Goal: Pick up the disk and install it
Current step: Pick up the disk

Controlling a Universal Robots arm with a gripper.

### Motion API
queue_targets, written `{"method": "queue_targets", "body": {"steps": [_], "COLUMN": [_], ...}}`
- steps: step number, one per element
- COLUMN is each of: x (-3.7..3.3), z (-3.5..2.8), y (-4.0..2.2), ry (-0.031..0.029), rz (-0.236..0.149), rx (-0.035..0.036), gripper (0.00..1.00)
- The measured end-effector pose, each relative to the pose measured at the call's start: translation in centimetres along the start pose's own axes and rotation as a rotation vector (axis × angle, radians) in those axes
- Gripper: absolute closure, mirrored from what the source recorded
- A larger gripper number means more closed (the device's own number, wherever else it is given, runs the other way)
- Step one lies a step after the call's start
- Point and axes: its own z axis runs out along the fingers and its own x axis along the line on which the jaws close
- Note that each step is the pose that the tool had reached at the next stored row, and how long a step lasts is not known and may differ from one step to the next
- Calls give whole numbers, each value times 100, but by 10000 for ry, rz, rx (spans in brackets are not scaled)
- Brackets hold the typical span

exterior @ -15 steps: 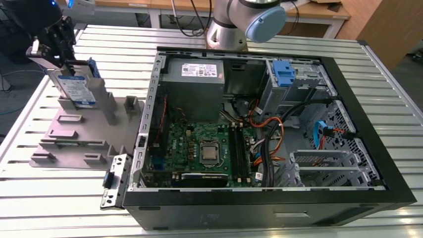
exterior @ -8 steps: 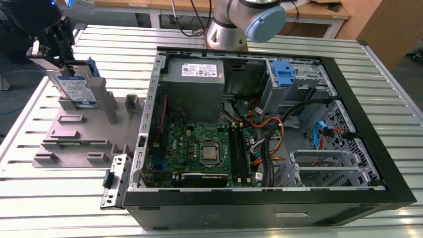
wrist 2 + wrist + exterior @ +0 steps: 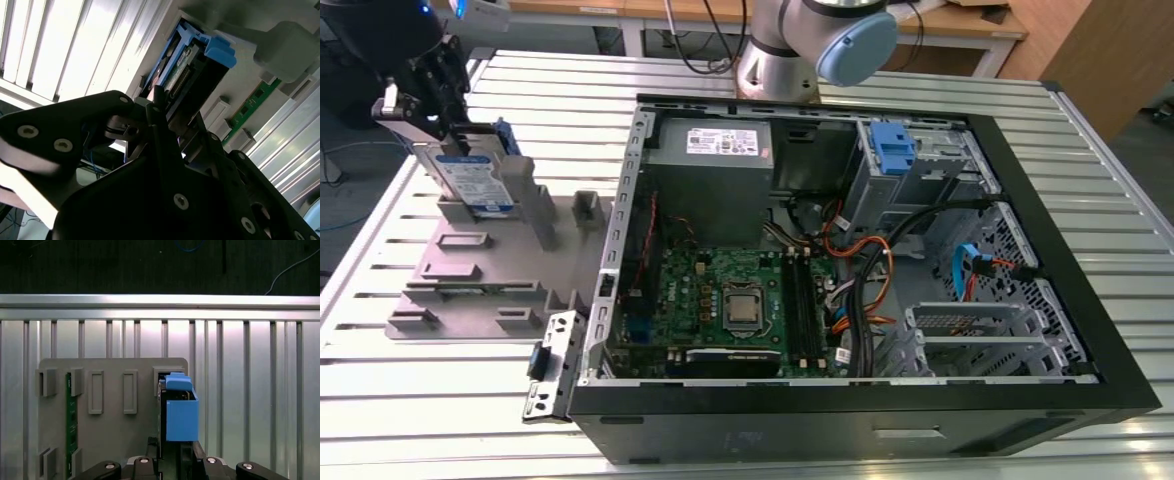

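Observation:
The disk [image 3: 474, 178] stands upright on edge at the grey holder plate [image 3: 467, 270], on the exterior view's left. Its white and blue label faces the camera, with blue rails along its sides. My gripper [image 3: 450, 135] comes down onto the disk's top edge and is shut on it. In the first wrist view the disk [image 3: 179, 415] shows edge-on, its blue rail running from my gripper [image 3: 170, 452] toward a slot in the plate. The second wrist view has the disk [image 3: 192, 62] between my black fingers [image 3: 157, 107]. Whether its lower end rests in the slot is hidden.
An open computer case [image 3: 854, 420] lies on the slatted metal table [image 3: 440, 400]. It holds a motherboard [image 3: 720, 290], a grey power supply box [image 3: 714, 150] and a bare blue bracket [image 3: 891, 150] in the drive bay. The arm's base [image 3: 781, 60] stands behind. A green memory stick [image 3: 71, 415] sits in the plate.

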Motion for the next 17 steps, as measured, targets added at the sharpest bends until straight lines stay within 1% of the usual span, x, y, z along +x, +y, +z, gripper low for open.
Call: {"method": "queue_targets", "body": {"steps": [16, 17], "x": [0, 0], "z": [-3, -7], "y": [0, -1], "ry": [0, 7], "rz": [3, 4], "rx": [0, -5], "gripper": [65, 65]}}
